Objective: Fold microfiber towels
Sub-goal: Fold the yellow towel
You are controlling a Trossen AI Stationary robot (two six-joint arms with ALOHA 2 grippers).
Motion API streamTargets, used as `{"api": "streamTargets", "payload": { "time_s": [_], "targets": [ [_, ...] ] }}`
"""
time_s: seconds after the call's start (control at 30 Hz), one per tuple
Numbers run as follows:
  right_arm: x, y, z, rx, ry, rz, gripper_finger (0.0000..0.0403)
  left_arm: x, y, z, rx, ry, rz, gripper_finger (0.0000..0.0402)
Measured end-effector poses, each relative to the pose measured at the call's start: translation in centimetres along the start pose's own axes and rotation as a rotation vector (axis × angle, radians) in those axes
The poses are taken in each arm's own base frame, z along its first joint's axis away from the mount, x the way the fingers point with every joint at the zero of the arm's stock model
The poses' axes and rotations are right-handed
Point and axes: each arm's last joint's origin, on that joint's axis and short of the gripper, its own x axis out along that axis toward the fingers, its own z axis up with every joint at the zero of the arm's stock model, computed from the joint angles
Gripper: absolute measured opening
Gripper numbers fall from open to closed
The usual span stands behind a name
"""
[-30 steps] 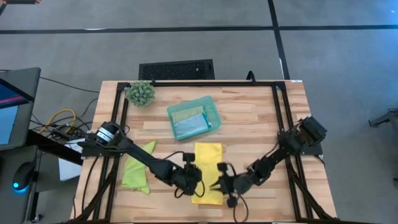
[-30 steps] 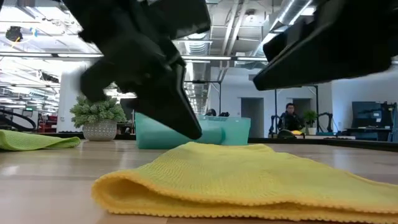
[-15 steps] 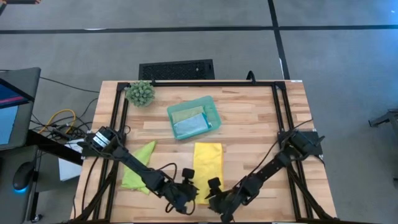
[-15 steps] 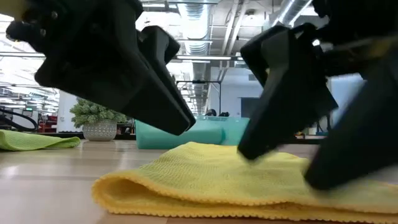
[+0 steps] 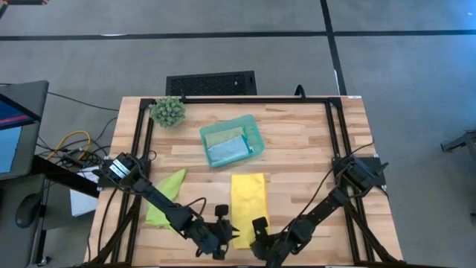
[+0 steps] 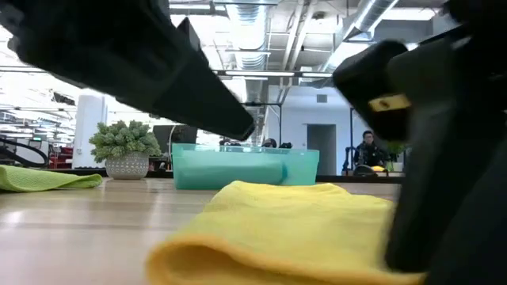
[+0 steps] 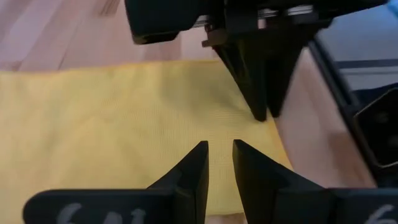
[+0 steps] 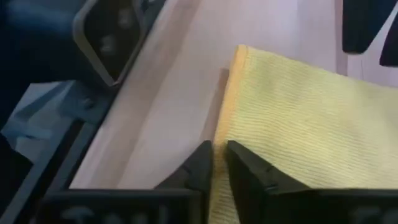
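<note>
Two arms reach low over the worktop's [image 5: 297, 149] near edge, where the yellow towel [image 5: 248, 199] lies. The left gripper [image 7: 219, 163] hovers, jaws part open, and the right gripper [image 8: 219, 157] is still closing at the towel's edge. Both have drawn nearer that edge since a second ago.

Open-plan lab: exposed ceiling ducts [image 6: 261, 32], workstations.

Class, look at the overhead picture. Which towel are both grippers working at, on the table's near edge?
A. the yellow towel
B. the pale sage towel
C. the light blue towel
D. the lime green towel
A: the left gripper and right gripper sit at the near end of the yellow towel; the lime green towel lies apart.
</note>
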Motion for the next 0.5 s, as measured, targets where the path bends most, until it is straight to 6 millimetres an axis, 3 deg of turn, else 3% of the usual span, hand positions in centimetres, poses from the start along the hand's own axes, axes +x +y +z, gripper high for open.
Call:
{"api": "streamTargets", "payload": {
  "time_s": [0.13,0.23,0.5],
  "targets": [
    [-0.8,0.6,0.5,-0.042,-0.046,0.006,0.0042,-0.2,-0.5,0.6,0.035,-0.066,-0.031,0.0066],
    [-0.8,0.7,0.8,-0.038,-0.068,0.020,0.0046,-0.1,-0.5,0.8,0.077,-0.079,-0.032,0.0066],
    [-0.1,-0.3,0.9,-0.018,-0.065,0.000,0.0152,0.6,0.7,1.2,0.158,-0.053,-0.068,0.0066]
  ]
}}
